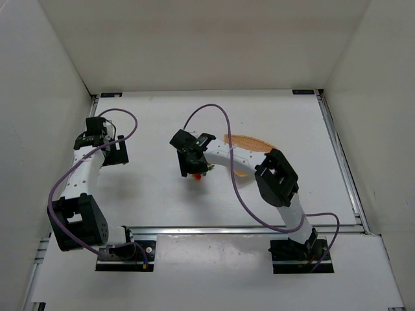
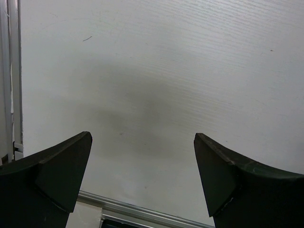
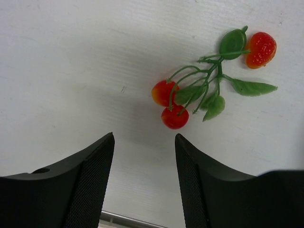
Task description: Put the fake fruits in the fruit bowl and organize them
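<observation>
Currently right gripper [image 3: 144, 140] open, empty; fake fruits [image 3: 199, 92] on table [image 3: 61, 57] just ahead, offset right, sprig axis diagonal. Left gripper [image 2: 142, 142] open, well apart. Fruit bowl [image 1: 248, 140] partly under right arm [image 1: 279, 178].

Legible text, labels, brand marks, numbers, signs: none could be read in any of the three views.
</observation>
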